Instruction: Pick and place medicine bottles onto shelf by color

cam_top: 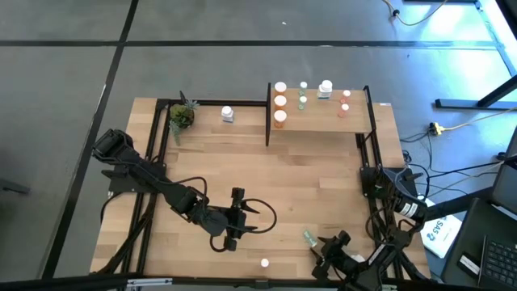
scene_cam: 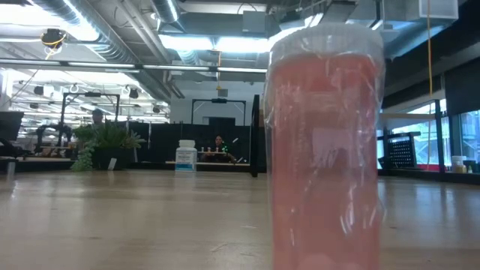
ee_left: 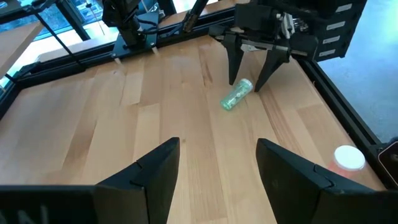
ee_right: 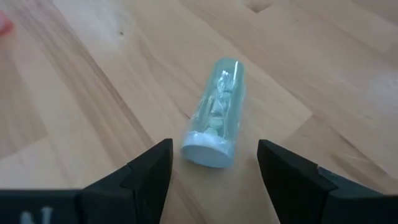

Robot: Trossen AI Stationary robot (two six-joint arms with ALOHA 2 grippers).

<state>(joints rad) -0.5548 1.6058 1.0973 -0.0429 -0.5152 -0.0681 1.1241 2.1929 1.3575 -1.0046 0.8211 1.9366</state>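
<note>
A green medicine bottle [ee_right: 214, 115] lies on its side on the table near the front right, also seen in the high view [cam_top: 308, 238], white cap toward my right gripper. My right gripper [ee_right: 214, 165] is open, a finger on either side of the cap end, apart from it. My left gripper [ee_left: 217, 168] hangs open above mid-table [cam_top: 257, 218], holding nothing. A pinkish-red bottle [cam_top: 264, 263] stands upright near the front edge, filling the low view [scene_cam: 324, 150]. The shelf [cam_top: 323, 117] at the far right carries several orange, green, white and pinkish bottles.
A white bottle [cam_top: 228, 114] stands on the table left of the shelf, beside a small potted plant [cam_top: 182, 115]. Black frame rails [cam_top: 153, 153] run along the table's left and right sides. Bare wood lies between the arms and the shelf.
</note>
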